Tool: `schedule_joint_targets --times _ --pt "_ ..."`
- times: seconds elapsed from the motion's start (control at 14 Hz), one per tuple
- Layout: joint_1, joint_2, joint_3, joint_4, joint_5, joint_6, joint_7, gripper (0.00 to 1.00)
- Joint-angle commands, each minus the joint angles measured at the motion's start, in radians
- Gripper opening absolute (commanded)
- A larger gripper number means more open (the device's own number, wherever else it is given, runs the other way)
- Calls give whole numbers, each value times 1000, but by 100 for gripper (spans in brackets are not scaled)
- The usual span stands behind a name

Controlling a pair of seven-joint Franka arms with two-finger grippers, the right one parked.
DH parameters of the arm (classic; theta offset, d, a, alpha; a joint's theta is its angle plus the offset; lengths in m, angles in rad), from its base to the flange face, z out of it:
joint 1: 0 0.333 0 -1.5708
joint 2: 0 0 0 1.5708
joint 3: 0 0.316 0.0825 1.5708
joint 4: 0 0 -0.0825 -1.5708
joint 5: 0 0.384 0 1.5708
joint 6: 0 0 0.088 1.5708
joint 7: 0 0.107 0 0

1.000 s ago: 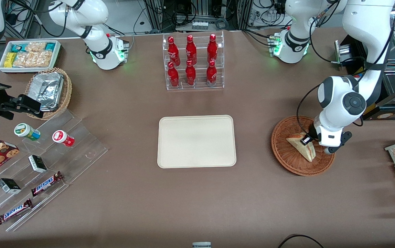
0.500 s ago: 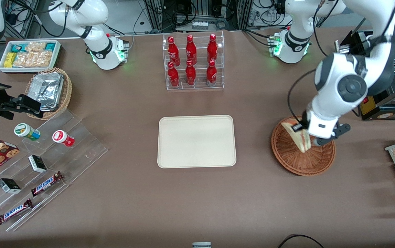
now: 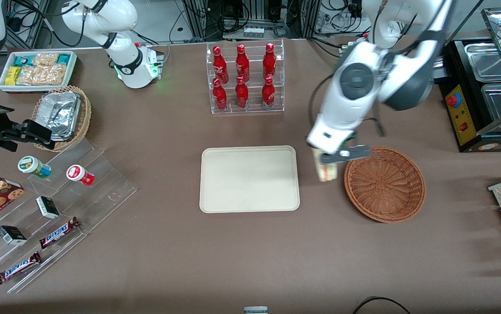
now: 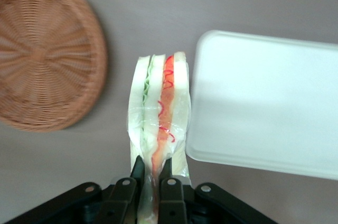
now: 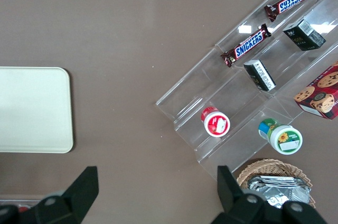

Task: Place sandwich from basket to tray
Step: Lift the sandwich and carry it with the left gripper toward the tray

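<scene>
Carry step: gripper [image 4: 150, 184], pinching one wrapped sandwich [image 3: 325, 171] at its edge, hangs above bare table between one empty wicker basket [image 3: 384, 184] and one cream tray [image 3: 249, 179]. Judged next: travel sideways over the tray, lower, release. Also counted: six red bottles [image 3: 242, 76] in an acrylic rack.

- Robot lab w/ mock snack-shop setup on one brown table [image 3: 154, 244].
- Lab cues: arm bases bolted to table, cables + metal racks along the table's edge farthest from front cam.
- Shop cues: clear rack of red bottles [image 3: 244, 78], stepped acrylic shelf [image 3: 58, 218] w/ Snickers bars [image 3: 60, 232], small boxes, cups; white bin of snack packets [image 3: 37, 69]; steel pans [image 3: 490, 56] by a control box.
</scene>
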Motion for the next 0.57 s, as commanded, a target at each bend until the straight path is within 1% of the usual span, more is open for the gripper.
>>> schedule_joint_targets --times 0.0,0.07,0.21,0.29,0.43,0.5 --pt "-108 206 11 209 2 -17 -49 0" --pt "-145 279 11 287 7 -12 -93 0" --pt "-212 385 13 392 15 1 -120 0" --pt "-238 424 14 420 18 26 -135 0" --pt "-277 473 19 425 24 108 -192 0" --pt "-289 490 19 422 45 141 -200 0"
